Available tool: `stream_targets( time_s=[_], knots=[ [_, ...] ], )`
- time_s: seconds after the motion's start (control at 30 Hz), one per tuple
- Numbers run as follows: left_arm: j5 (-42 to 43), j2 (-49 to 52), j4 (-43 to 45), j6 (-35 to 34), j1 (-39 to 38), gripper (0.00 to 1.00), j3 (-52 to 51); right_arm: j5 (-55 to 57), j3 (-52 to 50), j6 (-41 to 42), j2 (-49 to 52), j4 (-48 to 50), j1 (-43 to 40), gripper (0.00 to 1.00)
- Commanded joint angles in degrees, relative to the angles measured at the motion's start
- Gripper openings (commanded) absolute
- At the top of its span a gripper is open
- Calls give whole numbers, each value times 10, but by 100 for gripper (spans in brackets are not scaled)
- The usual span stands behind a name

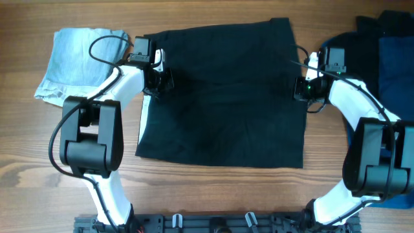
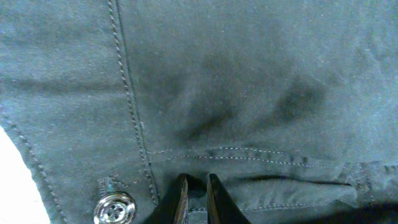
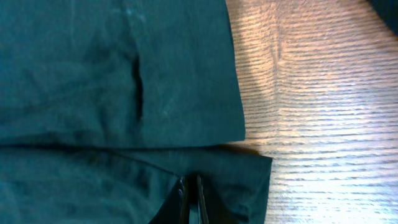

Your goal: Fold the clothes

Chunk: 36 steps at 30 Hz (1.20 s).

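A black fabric garment (image 1: 223, 97) lies spread flat at the centre of the wooden worktop (image 1: 213, 194), roughly rectangular, its long sides running from 9 to 3 o'clock in the overhead view. The left gripper (image 1: 157, 79) sits on the garment's 9 o'clock edge, towards the upper corner. In the left wrist view its fingers are drawn almost together, with a fold of the black cloth pinched in the narrow gap between them. A round silver metal button (image 2: 114, 208) lies just beside the fingers at their 9 o'clock, next to a stitched seam. The right gripper (image 1: 302, 88) sits on the opposite 3 o'clock edge. In the right wrist view its fingers are closed to a thin slit over the lower layer of cloth, near a corner where an upper layer overlaps it and bare wood shows at 3 o'clock. A pale blue-grey folded cloth (image 1: 74, 61) lies at 10 o'clock, apart from the garment. A pile of dark blue and black clothes (image 1: 388, 58) occupies the worktop edge at 2 o'clock.
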Motion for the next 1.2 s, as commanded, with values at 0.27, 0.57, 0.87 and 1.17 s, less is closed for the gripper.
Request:
stream_targets(
  time_s=[0.27,0.57,0.87,1.17],
  knots=[
    [-33,8,2,5,5,9,6,-39,71,26,-75,-84,0,6],
    [-33,8,3,5,5,10,6,-9,-25,40,-19,-29,0,6],
    [-33,8,4,6,5,10,6,69,-26,40,63,109,0,6],
    [-33,-89,-23,5,9,12,122,17,71,15,-41,51,0,14]
  ],
)
